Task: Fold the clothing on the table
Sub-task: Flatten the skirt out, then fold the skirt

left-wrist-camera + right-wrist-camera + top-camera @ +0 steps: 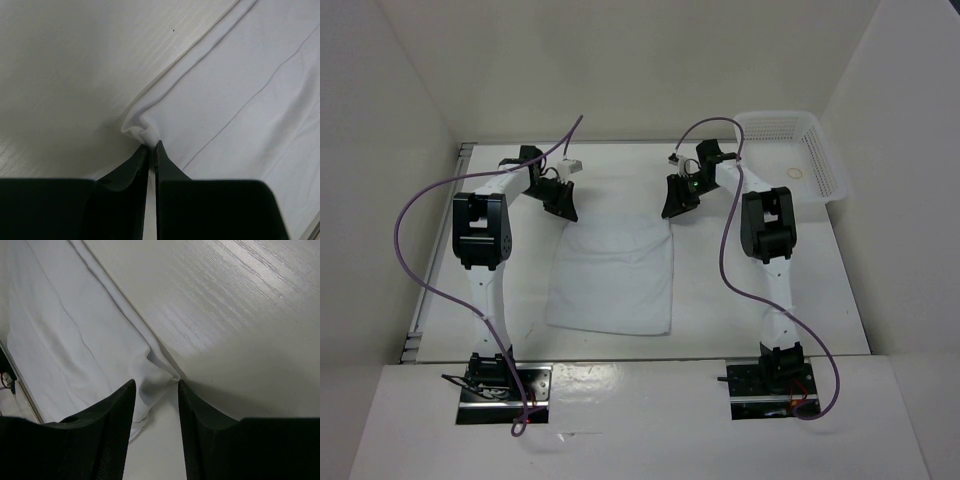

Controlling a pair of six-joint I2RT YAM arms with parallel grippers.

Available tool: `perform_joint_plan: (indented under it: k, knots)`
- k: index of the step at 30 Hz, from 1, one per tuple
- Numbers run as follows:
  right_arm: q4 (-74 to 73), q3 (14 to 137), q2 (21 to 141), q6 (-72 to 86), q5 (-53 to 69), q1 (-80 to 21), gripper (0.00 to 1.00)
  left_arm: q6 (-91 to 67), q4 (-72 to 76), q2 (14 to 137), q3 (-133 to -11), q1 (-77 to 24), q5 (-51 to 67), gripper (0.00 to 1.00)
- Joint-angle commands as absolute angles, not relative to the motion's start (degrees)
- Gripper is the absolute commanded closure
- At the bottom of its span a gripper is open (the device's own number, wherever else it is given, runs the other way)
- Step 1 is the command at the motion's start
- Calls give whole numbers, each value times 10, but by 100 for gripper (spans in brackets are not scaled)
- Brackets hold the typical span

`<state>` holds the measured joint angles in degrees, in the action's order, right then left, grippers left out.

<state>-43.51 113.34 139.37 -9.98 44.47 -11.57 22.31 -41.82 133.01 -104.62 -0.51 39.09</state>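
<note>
The clothing (613, 280) lies flat in the middle of the bench (820, 300), between the 2 arms, as a roughly rectangular white piece with soft wrinkles and a slightly rounded near edge. Both arms reach to its far edge, 1 at each corner. The left pincer (563, 205) is down at the far left corner. In the left wrist view its 2 dark fingers (125, 175) are pressed almost together, and a small puckered bunch of the white fabric sits clamped right at their tips, with creases running away from the pinch across the cloth. The right pincer (677, 205) is at the far right corner. In the right wrist view its fingers (115, 415) stand apart, and the corner of the fabric lies in the gap between them, a little rumpled. The fabric passes close by the left-hand finger in that view, and bare bench shows beside the other. Whether those tips touch the bench I cannot tell. A white mesh basket (820, 150) stands at the far right corner of the bench, well apart from the clothing. A purple cable (420, 260) loops along each arm from base to wrist.
</note>
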Motion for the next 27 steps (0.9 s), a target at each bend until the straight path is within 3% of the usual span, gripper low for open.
perform_joint_plan:
  k: [1,11,18,27]
  knots:
    - [-440,1150,1419,-105,429,-113,55,238,-431,1342,-1027,-4,367,93]
    - [-440,1172,1434,-100,417,-118,69,238,-431,1342,-1027,-4,367,98]
    - [-451,1194,1445,-95,399,-128,100,238,-436,1347,-1041,-4,367,100]
    - [-461,1251,1405,-95,361,-128,100,238,-461,1331,-1123,2,373,100]
